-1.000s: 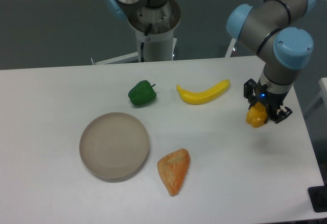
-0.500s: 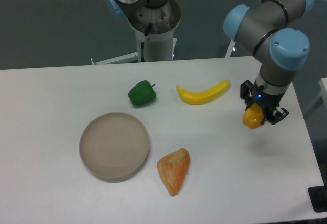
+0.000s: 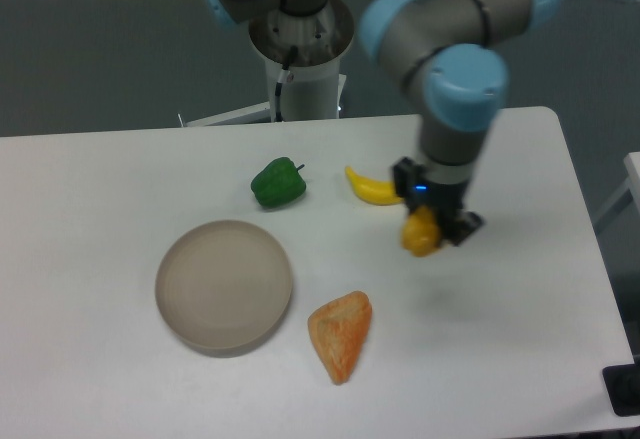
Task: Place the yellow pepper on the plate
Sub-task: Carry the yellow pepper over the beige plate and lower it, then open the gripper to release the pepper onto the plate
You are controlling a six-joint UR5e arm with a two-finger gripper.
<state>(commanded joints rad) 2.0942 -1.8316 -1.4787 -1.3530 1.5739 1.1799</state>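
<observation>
My gripper (image 3: 426, 229) is shut on the yellow pepper (image 3: 421, 235) and holds it above the table, right of centre. The pepper hangs between the dark fingers, blurred by motion. The plate (image 3: 224, 285), a round beige-grey dish, lies on the table to the left and a little nearer the front, a good way from the gripper. Nothing lies on the plate.
A green pepper (image 3: 277, 183) sits behind the plate. A yellow banana (image 3: 372, 188) lies just behind the gripper, partly hidden by it. An orange-tan wedge (image 3: 341, 333) lies right of the plate near the front. The robot base (image 3: 298, 49) stands at the back edge.
The arm has swung left with the yellow pepper in the gripper, from near the table's right side to in front of the banana. The other objects have not moved.
</observation>
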